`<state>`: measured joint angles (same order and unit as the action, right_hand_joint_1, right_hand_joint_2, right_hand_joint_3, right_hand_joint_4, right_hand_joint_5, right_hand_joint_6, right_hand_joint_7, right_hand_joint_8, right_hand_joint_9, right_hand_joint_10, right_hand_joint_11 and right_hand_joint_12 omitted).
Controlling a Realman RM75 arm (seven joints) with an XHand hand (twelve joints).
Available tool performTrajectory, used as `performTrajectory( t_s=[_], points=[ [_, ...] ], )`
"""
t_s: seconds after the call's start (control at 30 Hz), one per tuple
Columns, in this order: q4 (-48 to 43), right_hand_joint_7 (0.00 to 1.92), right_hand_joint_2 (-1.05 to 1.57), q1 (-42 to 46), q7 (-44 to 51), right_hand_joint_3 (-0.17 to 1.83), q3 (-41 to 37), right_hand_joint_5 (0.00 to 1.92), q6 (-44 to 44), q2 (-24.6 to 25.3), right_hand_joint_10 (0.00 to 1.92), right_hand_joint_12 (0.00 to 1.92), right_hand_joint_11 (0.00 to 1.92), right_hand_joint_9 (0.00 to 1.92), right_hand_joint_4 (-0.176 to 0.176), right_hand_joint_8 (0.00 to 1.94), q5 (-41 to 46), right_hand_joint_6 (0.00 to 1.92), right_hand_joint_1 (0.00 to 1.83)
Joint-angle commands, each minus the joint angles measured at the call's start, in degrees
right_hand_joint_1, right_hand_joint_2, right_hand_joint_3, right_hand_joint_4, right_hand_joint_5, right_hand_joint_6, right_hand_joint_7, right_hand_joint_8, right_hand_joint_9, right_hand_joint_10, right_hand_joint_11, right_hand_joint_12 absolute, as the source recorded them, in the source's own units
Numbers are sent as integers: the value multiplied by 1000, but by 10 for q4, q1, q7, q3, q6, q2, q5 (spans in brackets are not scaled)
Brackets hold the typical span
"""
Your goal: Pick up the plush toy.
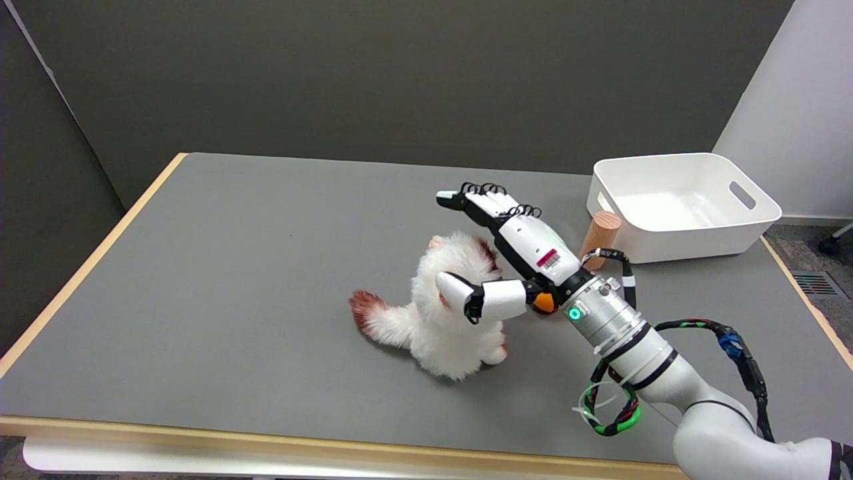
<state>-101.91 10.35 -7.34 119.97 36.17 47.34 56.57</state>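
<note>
A fluffy white plush toy with a reddish-brown tail tip and ear patches sits on the grey table, near the middle. My right hand hovers just to the right of and above the toy, fingers stretched out toward the far side and thumb spread across the toy's near side. Nothing is held in the hand. The hand and wrist cover part of the toy's right side.
A white plastic bin stands at the table's back right. A small wooden cylinder stands upright against the bin's left front, close behind my wrist. The table's wooden edge runs along the front and left.
</note>
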Motion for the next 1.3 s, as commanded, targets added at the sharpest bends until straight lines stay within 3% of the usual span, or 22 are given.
performTrajectory(
  t_s=[0.03,0.5,0.57,0.77,0.83,0.9,0.93,0.97,1.0,1.07,1.2,1.27,1.3],
  points=[
    [-8,199,578,8,-22,931,20,157,-15,15,718,980,-1,51,-58,430,41,441,406],
    [72,214,633,-38,-67,810,23,169,-83,70,723,995,-1,42,-60,336,47,366,431],
    [80,192,605,-46,-69,946,25,146,-88,74,723,1079,-1,83,-61,408,42,425,433],
    [105,278,654,-58,-81,954,24,196,-81,88,796,1289,105,216,-47,407,7,438,529],
    [116,356,708,-59,-81,881,22,263,-74,95,886,1410,203,271,-62,427,-1,498,667],
    [125,539,762,-62,-81,876,21,357,-65,99,1070,1641,490,459,-85,723,-20,934,753],
    [128,605,869,-63,-80,759,21,443,-61,100,1189,1769,566,592,-102,998,-30,1220,827],
    [130,611,1055,-65,-78,509,21,558,-58,101,1303,1871,512,727,-123,1329,-36,1474,936],
    [132,597,1094,-67,-76,500,20,627,-54,103,1548,1921,494,786,-119,1636,-45,1634,981],
    [136,564,987,-69,-76,725,19,654,-50,103,1905,1921,513,770,-90,1910,-48,1700,964],
    [145,547,952,-77,-76,839,19,652,-36,104,1921,1921,585,804,-61,1941,-49,1775,933],
    [149,606,997,-79,-76,802,19,607,-23,104,1921,1921,595,828,-25,1941,-51,1824,886],
    [151,612,1025,-80,-76,788,19,578,-16,104,1921,1921,607,841,-33,1941,-56,1859,867]
  ],
)
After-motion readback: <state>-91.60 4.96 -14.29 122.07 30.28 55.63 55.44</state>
